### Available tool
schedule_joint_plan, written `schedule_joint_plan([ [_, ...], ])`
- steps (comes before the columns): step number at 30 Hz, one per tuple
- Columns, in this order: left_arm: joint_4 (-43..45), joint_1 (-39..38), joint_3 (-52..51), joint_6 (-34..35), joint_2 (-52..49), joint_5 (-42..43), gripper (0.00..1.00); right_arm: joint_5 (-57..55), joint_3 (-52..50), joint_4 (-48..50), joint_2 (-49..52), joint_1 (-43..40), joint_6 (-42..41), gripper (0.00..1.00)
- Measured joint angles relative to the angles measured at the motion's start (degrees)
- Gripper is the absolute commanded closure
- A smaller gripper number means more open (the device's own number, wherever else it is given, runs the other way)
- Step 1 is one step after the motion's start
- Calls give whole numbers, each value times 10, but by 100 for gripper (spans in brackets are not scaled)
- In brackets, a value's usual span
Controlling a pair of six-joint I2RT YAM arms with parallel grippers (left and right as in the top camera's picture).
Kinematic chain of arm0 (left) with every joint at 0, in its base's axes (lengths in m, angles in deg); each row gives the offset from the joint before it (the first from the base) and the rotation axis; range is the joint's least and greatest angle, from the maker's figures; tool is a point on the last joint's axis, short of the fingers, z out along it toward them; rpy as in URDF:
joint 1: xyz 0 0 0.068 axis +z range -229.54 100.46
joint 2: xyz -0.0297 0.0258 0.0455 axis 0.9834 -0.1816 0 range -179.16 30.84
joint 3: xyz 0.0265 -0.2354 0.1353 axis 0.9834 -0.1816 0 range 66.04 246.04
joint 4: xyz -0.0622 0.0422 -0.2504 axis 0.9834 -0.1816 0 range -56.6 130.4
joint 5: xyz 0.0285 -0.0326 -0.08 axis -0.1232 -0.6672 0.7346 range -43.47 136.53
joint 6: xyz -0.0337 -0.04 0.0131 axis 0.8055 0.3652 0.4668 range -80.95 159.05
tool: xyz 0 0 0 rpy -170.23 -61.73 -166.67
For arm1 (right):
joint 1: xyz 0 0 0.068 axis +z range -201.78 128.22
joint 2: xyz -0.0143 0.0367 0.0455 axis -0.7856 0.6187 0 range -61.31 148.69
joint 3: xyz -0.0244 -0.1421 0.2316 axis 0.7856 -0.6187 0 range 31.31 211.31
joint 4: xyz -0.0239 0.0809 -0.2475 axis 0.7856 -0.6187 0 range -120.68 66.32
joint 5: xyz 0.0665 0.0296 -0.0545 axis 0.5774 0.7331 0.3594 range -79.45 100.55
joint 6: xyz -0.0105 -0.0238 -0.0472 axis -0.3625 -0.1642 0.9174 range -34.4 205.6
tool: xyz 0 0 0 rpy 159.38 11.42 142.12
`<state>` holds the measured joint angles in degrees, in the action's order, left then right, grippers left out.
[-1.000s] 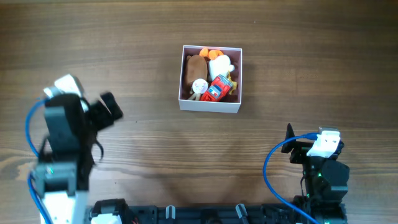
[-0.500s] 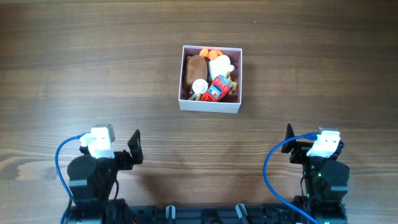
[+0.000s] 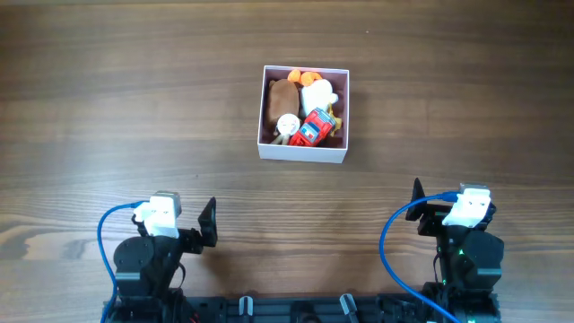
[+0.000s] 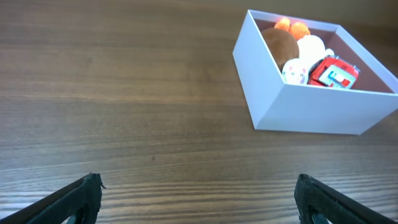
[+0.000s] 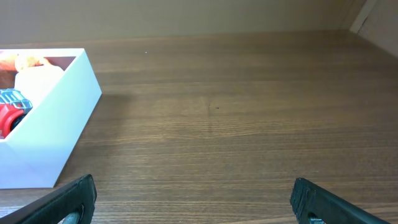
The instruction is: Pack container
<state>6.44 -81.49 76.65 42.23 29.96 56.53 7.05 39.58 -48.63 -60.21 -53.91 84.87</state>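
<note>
The container (image 3: 301, 150) is a square white box with a pink inside, standing mid-table. It holds several toys: a brown plush, an orange one, a white one and a red toy (image 3: 313, 127). It also shows in the left wrist view (image 4: 311, 112) and at the left edge of the right wrist view (image 5: 53, 118). My left gripper (image 4: 198, 193) is open and empty, low near the table's front left. My right gripper (image 5: 194, 196) is open and empty at the front right. Both are well apart from the container.
The brown wooden table (image 3: 108, 99) surrounds the container on all sides. The arm bases and blue cables sit along the front edge.
My left arm has drawn back from a raised pose at the left down to the front edge. The right arm and the container have not moved.
</note>
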Motion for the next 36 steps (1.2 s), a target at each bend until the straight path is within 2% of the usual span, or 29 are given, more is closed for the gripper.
schedule_joint_plan([
  [36,1,-12,-10,-1,0,0,0,0,0,0,0,0,0,0],
])
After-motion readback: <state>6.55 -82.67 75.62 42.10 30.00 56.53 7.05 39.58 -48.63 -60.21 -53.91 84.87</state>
